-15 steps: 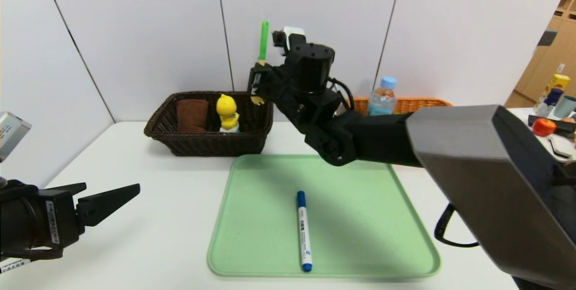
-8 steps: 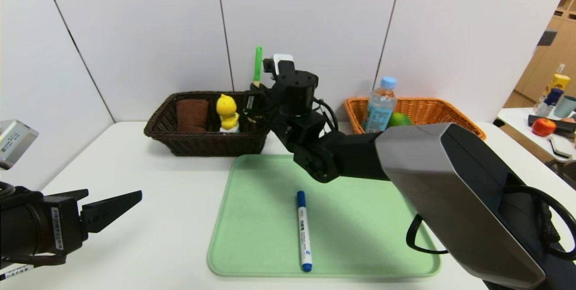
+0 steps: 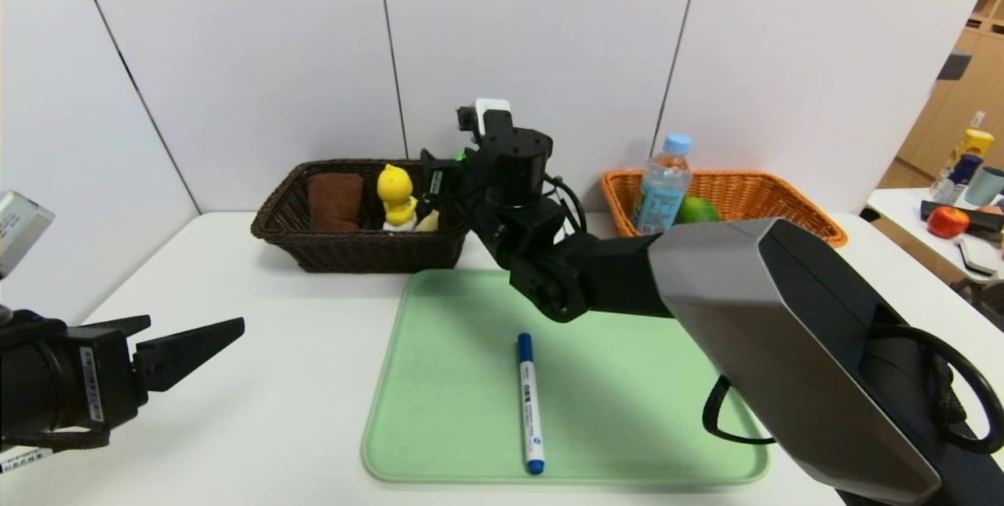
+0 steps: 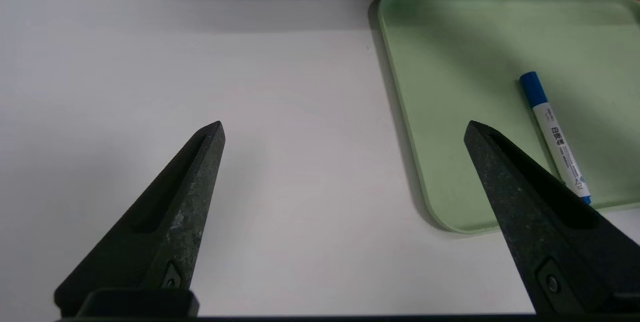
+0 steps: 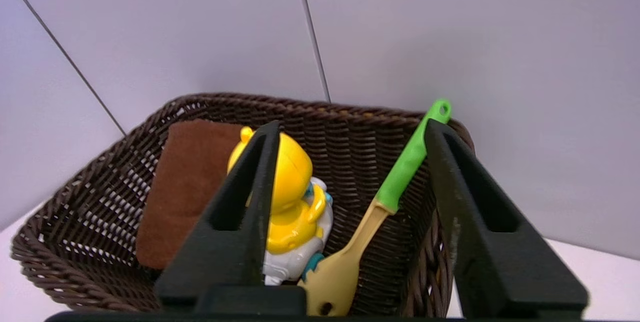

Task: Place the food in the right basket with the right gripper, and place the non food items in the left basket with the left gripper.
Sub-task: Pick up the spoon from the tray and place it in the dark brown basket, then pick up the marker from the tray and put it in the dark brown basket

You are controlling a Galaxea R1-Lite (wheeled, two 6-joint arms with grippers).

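- Our right gripper [image 3: 439,176] reaches across the table to the dark wicker basket [image 3: 314,251] on our left side and hangs over that basket's right end.
- In the right wrist view its fingers [image 5: 260,162] stand apart with the just-released spatula [image 5: 385,202] between them inside the basket [image 5: 90,197].
- The spatula leans in the basket's right end, with its tan blade down near the floor of the basket and its green handle rising to the rim by the wall.
- Just beside the spatula blade stands a yellow duck toy [image 5: 295,197], and a brown cloth [image 5: 185,182] leans against the basket's far left side.
- Our left gripper [image 3: 188,341] hovers over the white table [image 3: 259,412] at our near left, well apart from the baskets.
- Its fingers [image 4: 185,182] are spread wide and hold nothing.
- A blue-capped marker [image 3: 529,400] lies alone on the green tray [image 3: 643,412], cap end towards the wall; in the left wrist view it lies near the tray's edge [image 4: 400,112].
- The orange basket [image 3: 753,192] sits at the far right of the table and holds a water bottle [image 3: 663,180] standing upright and a green fruit [image 3: 694,210] just beside it.
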